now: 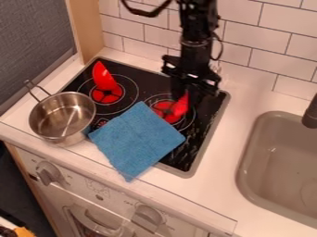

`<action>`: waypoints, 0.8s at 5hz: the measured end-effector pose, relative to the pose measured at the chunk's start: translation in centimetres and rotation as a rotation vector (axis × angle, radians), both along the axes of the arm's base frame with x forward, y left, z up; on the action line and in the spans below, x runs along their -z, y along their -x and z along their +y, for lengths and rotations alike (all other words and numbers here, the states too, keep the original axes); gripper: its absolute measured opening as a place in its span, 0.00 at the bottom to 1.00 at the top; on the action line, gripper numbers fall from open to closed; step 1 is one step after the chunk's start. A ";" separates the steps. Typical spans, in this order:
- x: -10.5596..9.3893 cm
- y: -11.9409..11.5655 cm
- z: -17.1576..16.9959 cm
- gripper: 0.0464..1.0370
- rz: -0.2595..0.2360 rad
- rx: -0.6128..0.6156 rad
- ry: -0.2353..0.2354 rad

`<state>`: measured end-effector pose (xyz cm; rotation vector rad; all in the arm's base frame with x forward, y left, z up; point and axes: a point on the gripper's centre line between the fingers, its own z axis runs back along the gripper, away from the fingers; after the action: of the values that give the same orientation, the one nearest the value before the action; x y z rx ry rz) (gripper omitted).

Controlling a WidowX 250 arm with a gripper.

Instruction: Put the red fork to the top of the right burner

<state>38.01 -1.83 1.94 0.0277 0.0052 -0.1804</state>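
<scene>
The black two-finger gripper [191, 89] hung above the right burner [162, 110]; I couldn't tell how far open it was, or whether it held the slim red fork [180, 108], which slanted over that burner, beyond the square blue cloth [138, 139].

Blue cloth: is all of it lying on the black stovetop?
No, the blue cloth extends past the front edge of the black stovetop and over the white counter.
</scene>
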 end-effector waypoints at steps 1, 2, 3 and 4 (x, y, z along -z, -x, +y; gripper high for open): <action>0.4 -0.7 -0.2 0.44 0.012 0.000 -0.005; 0.4 -0.8 0.0 0.75 0.004 -0.009 -0.018; -0.8 -0.2 -0.3 0.96 -0.037 0.017 0.012; -4.4 0.3 -0.4 0.97 -0.131 0.034 0.047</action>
<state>37.71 -2.25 6.32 -0.0074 -0.1297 -0.2123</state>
